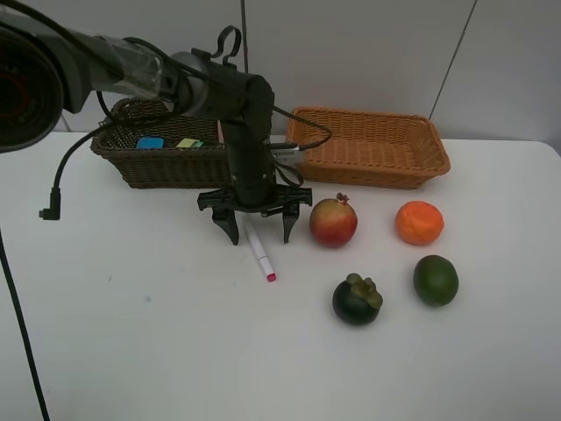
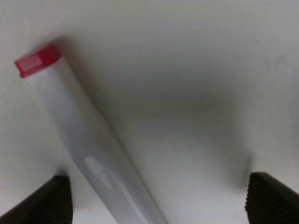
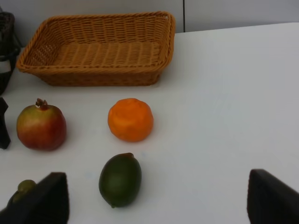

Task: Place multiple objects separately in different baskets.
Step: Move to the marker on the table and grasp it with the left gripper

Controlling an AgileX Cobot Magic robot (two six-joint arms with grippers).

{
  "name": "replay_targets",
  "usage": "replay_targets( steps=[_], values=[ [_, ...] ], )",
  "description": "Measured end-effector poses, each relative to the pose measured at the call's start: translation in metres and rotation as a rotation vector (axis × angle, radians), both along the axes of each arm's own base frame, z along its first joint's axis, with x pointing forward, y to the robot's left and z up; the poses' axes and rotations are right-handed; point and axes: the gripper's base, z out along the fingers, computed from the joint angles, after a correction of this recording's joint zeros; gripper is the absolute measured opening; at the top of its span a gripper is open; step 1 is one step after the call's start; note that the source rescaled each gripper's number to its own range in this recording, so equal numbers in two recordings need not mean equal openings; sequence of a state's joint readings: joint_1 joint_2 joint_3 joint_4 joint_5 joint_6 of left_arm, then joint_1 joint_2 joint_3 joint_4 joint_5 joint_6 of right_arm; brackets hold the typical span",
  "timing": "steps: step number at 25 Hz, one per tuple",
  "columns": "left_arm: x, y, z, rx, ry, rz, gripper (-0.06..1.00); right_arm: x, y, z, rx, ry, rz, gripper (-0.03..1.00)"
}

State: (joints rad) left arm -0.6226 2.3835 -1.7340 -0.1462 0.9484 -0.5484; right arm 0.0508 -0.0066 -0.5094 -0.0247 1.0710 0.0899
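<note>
The left fingers (image 1: 230,230) stand wide apart and hold nothing. They point down to the desk (image 1: 131,333), one on each side of the white marker (image 1: 259,250), which lies flat between them. Its pink tip (image 1: 271,277) points toward 5 o'clock in the high view. In the left wrist view the barrel runs slanted and lies closer to one finger than to the other.

I judge the step in hand to be the grasp of this marker. To do it well, the fingers should first come over the middle of the barrel (now they seem to stand over its upper end). Then they should go down almost to the desk and close across the barrel, slowly, because a round marker can roll away.

The right fingers (image 3: 44,198) are also apart and empty.

From the marker, one pomegranate (image 1: 333,222) is at 3 o'clock, with one orange (image 1: 419,222) beyond it. One mangosteen (image 1: 357,300) and one lime (image 1: 436,280) are near 4 o'clock.

There are two baskets. The dark basket (image 1: 123,162) at 11 o'clock shows two coloured things inside that I cannot identify. The tan basket (image 1: 368,171) at 1 o'clock looks empty.
</note>
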Motion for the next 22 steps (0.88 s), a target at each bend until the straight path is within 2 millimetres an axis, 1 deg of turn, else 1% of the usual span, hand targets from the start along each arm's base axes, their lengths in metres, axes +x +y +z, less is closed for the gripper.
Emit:
replay_targets(
  steps=[2,4,6,7,10,11,15,18,20,22],
  values=[
    [0.000,0.000,0.000,0.004,0.001,-0.001,0.89,0.000,0.000,0.000,0.000,0.000,0.000,0.60],
    [0.000,0.001,-0.001,0.011,0.006,-0.004,0.82,0.000,0.000,0.000,0.000,0.000,0.000,0.60],
    [-0.001,0.003,-0.001,0.027,0.018,-0.015,0.61,0.000,0.000,0.000,0.000,0.000,0.000,0.60],
    [-0.001,0.004,-0.002,0.032,0.026,-0.021,0.43,0.000,0.000,0.000,0.000,0.000,0.000,0.60],
    [-0.003,0.005,-0.002,0.038,0.046,-0.051,0.04,0.000,0.000,0.000,0.000,0.000,0.000,0.60],
    [-0.003,0.005,-0.002,0.037,0.047,-0.056,0.00,0.000,0.000,0.000,0.000,0.000,0.000,0.60],
    [-0.003,0.005,-0.001,0.030,0.056,-0.073,0.00,0.000,0.000,0.000,0.000,0.000,0.000,0.60],
    [-0.005,0.001,0.007,0.002,0.088,-0.103,0.00,0.000,0.000,0.000,0.000,0.000,0.000,0.60],
    [-0.004,-0.003,0.025,-0.042,0.087,-0.124,0.00,0.000,0.000,0.000,0.000,0.000,0.000,0.60],
    [-0.001,-0.008,0.056,-0.105,0.044,-0.160,0.00,0.000,0.000,0.000,0.000,0.000,0.000,0.60]
  ],
)
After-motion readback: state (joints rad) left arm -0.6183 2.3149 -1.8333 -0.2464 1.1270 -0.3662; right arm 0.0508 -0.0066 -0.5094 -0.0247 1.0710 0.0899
